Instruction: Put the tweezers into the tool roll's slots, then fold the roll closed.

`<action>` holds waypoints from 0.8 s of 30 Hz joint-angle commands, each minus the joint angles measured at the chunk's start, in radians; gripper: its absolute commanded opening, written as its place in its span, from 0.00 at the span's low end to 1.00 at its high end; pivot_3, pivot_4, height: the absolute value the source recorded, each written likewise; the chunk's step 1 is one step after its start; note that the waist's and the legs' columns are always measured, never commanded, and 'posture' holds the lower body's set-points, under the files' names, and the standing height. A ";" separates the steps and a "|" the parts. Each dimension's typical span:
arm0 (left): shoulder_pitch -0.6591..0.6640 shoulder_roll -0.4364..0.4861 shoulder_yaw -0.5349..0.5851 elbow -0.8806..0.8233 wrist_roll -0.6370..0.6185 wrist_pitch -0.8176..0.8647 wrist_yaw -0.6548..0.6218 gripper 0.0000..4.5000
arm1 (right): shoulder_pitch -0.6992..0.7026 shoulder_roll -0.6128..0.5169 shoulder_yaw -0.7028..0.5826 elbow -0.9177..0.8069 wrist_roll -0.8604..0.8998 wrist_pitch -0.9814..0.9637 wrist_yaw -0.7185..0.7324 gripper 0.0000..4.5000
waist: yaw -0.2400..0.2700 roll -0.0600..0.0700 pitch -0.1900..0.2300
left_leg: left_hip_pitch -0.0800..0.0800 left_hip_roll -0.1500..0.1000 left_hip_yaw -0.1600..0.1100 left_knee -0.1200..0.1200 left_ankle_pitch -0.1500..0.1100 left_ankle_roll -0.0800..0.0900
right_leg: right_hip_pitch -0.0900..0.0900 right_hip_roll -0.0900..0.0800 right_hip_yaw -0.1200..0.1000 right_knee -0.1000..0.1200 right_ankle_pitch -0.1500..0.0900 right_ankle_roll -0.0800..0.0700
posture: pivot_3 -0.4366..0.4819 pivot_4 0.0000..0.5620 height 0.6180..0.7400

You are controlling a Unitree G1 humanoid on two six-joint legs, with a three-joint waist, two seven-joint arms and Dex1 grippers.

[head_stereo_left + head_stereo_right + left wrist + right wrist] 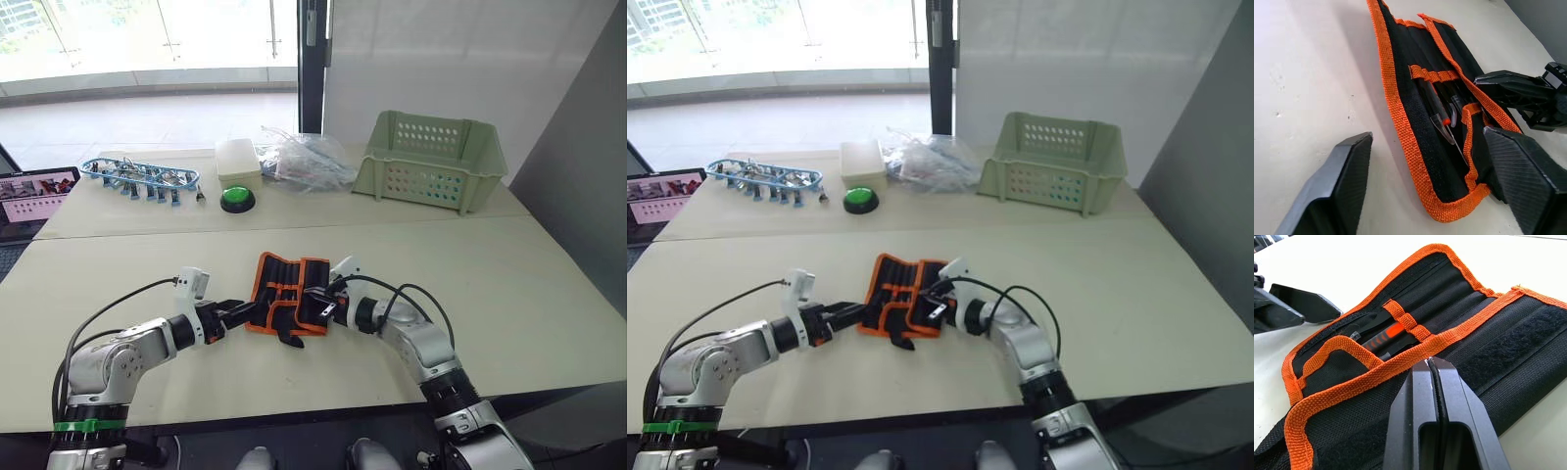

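Your left gripper (238,311) sits at the left edge of the tool roll (286,294), fingers spread wide and holding nothing. In the left wrist view the fingers (1334,188) straddle the near corner of the roll w/ the cloth between them, one finger on bare table, the other beside the orange edging. Looks staged to catch or pin that edge for the fold – my read, not a given.

The roll lies mid-table, part folded: right flap turned over the slot panel. The tweezers (1442,115) are already tucked in the slots under the small orange strap. You can make out a few dark slim tools there, one w/ an orange-red band; can't count all five, the flap hides the rest.

Your right gripper (320,302) is on the roll's right side, jaws pressed together. In the right wrist view they meet at the flap's orange edging, so probably pinching it, likely to carry the flap across. Whether cloth is truly between the tips I can't tell.

Head views give layout only: roll between both arms, w/ the green basket (431,162) and blue clip rack (140,177) well apart at the back. Wrist views add slot contents and finger gaps.
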 commanded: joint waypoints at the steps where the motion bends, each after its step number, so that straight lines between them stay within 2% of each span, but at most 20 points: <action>1: -0.010 0.004 -0.006 -0.007 -0.012 0.022 -0.015 0.53 | 0.015 0.005 0.011 0.000 -0.015 0.029 -0.005 0.00 | -0.001 0.000 0.000 | 0.000 0.000 0.000 0.000 0.000 0.000 | 0.000 0.000 0.000 0.000 0.000 0.000 | 0.48 0.27 0.83; 5: -0.008 -0.005 -0.025 -0.011 -0.002 0.028 -0.013 0.23 | 0.015 0.008 0.009 -0.001 -0.015 0.030 -0.006 0.00 | -0.003 0.000 0.000 | -0.001 0.000 0.000 0.000 0.000 0.000 | -0.002 0.000 0.000 0.000 0.000 0.000 | 0.48 0.27 0.83; 8: -0.024 -0.018 0.003 0.006 -0.002 0.018 0.010 0.00 | 0.017 0.007 0.010 -0.006 -0.015 0.033 -0.006 0.00 | -0.002 0.000 0.000 | -0.002 0.000 0.000 0.000 0.000 0.000 | -0.002 0.000 0.000 0.000 0.000 0.000 | 0.48 0.27 0.83; 18: 0.018 0.031 0.072 -0.046 -0.034 0.048 0.015 0.00 | 0.029 0.020 0.042 -0.044 -0.040 0.043 -0.010 0.00 | -0.010 0.000 0.000 | -0.002 0.001 0.000 -0.001 0.000 0.000 | -0.003 0.001 0.001 0.000 0.000 0.000 | 0.48 0.27 0.83; 22: 0.072 0.078 0.097 -0.096 -0.043 0.034 -0.016 0.00 | 0.039 0.028 0.069 -0.079 -0.053 0.044 -0.016 0.00 | -0.021 0.000 0.000 | -0.002 0.002 0.000 -0.002 0.000 0.000 | -0.004 0.002 0.002 0.000 0.000 -0.001 | 0.48 0.27 0.83; 24: 0.124 0.133 0.128 -0.134 -0.058 0.042 -0.055 0.00 | 0.059 0.050 0.089 -0.125 -0.044 0.059 -0.025 0.00 | -0.023 0.000 0.000 | -0.002 0.002 0.000 -0.003 0.000 0.000 | -0.005 0.003 0.002 0.000 0.001 -0.001 | 0.48 0.27 0.83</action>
